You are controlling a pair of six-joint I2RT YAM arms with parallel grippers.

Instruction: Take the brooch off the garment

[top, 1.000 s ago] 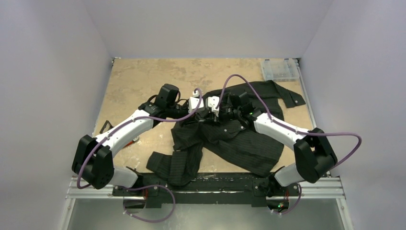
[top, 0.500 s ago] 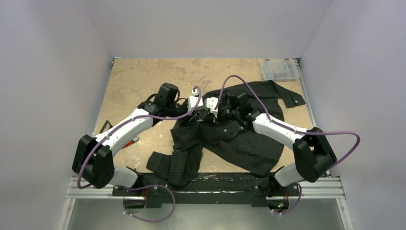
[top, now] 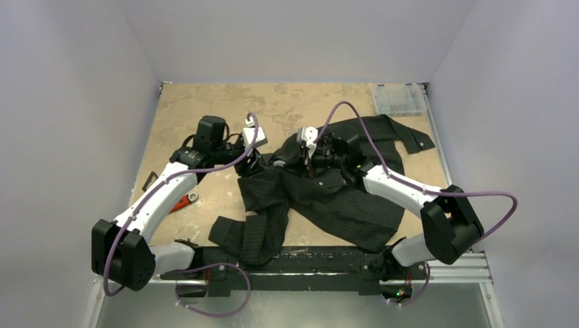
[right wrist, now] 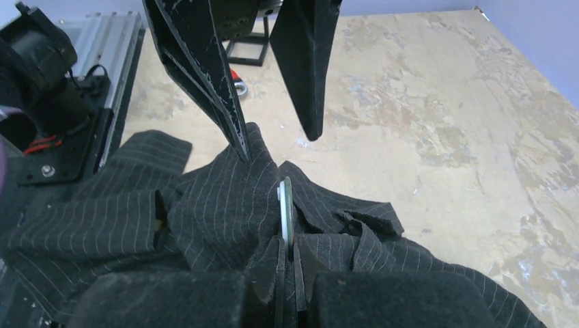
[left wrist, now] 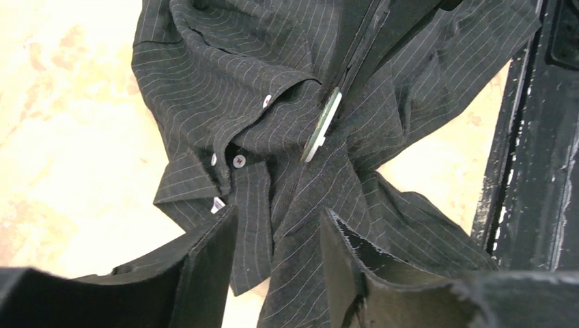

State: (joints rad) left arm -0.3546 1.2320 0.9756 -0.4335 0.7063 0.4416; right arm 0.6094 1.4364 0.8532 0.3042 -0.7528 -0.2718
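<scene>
The right jaws pinch the brooch edge-on between their black foam pads. They are closed on the grey disc near the centre of the surface, with the pinstriped garment gathered in folds beneath it. The left jaws, at 9 o'clock of the brooch in the overhead view, stand wide apart and hold nothing, their tips well above the cloth by the collar. Judging by how the fabric lies clear of the disc, the brooch looks gripped and free of the shirt. The hold is made and the parting of pin and cloth is done; whether the clasp is undone cannot be told. A pale button shows by the collar, and a small white label peeks out beneath it, too small to read. No brand or writing is legible anywhere. A clear compartment box sits at the surface's 1 o'clock corner, and a red-handled tool lies at 9 o'clock of the shirt.
</scene>
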